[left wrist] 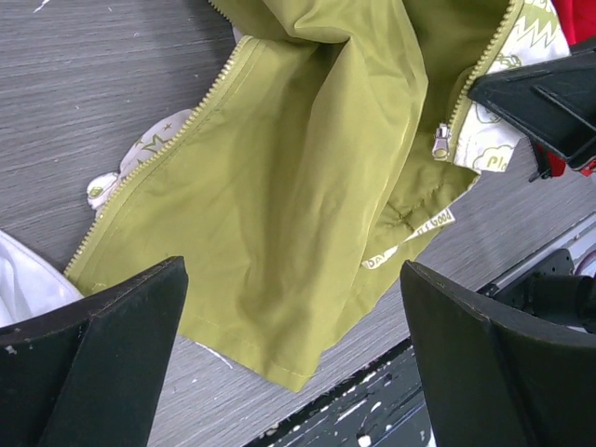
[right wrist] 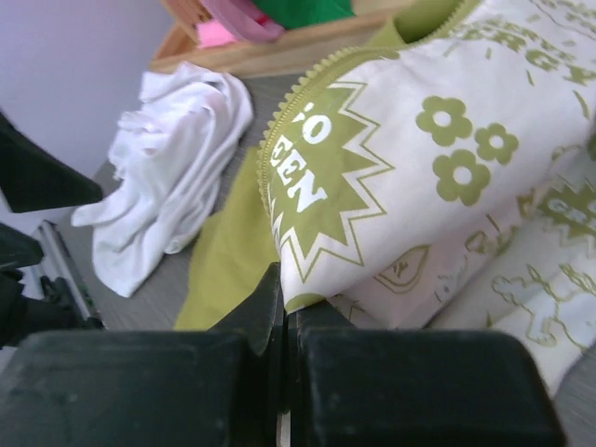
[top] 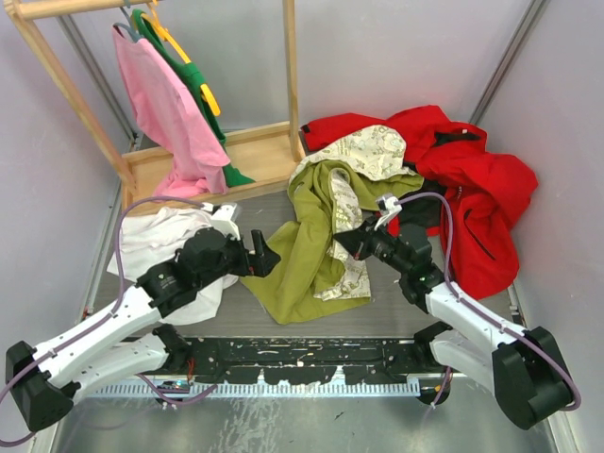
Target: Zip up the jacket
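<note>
Grey wood-grain table (top: 255, 316) is carrying everything, with pale walls standing around it. The right claw (right wrist: 284, 307) is clenching, its fingers pressed together on the lower edge of the cream printed side of the jacket (top: 302, 264), just beside the zipper teeth. The left claw (top: 269, 257) is hanging released, fingers wide apart, above the olive panel and touching nothing. A silver zipper pull (left wrist: 440, 142) is sitting on the row of teeth near the right claw, and the two rows are lying apart. The jacket is lying crumpled in the middle of the table, between a white cloth (top: 156, 241) on the left and a red jacket (top: 472, 198) on the right, which its cream hood is touching. Behind them, a wooden rack (top: 236, 156) is holding a pink garment (top: 170, 104) and a green garment (top: 156, 28).
</note>
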### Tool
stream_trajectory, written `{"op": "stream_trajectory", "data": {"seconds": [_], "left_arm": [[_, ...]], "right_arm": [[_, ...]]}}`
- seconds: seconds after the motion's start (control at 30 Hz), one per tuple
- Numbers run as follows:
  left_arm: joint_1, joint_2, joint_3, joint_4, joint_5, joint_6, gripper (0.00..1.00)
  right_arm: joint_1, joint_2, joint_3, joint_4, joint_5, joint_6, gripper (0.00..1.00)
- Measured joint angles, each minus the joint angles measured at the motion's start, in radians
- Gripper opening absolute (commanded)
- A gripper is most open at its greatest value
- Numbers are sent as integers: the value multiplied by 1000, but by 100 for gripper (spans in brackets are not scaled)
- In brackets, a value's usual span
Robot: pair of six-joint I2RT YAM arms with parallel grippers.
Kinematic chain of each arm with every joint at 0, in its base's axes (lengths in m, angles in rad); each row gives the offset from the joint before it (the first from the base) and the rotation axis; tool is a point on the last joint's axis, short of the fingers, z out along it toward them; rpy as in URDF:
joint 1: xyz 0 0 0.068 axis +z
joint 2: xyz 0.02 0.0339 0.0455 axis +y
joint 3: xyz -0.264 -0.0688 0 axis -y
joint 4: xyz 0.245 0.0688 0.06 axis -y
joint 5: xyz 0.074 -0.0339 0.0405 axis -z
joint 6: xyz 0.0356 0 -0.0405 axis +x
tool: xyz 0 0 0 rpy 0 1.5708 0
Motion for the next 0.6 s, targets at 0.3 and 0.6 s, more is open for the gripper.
{"op": "stream_trajectory", "data": {"seconds": [0.3,0.6], "left_arm": [[0,40,-10,134,99,-1,100],[2,289,110,319,257,-64,92]], "right_arm": [[-26,23,-27,233,-197,33,1],[-27,36,-58,330,-327,26,1]]}}
